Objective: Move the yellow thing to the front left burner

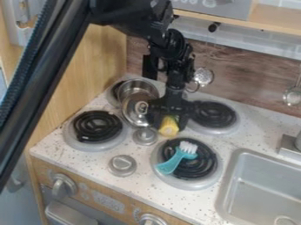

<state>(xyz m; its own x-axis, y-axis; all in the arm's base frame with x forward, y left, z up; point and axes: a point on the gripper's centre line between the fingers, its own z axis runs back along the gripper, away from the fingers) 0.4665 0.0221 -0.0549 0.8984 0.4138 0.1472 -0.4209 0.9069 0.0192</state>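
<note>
Black gripper (pixel 169 119) hangs over the middle of the stove top, between the back right burner and the small metal knob piece. Its fingers are shut on the yellow thing (pixel 169 126), whose rounded end shows below them. To the left of the gripper lies the front left burner (pixel 97 126), a black coil in a grey ring with nothing on it.
A metal pot (pixel 138 89) stands at the back left burner, its lid (pixel 137 110) leaning in front. A teal brush (pixel 176 160) lies on the front right burner (pixel 206 166). Round metal pieces (pixel 122 165) sit between the burners. The sink (pixel 258 189) is at right.
</note>
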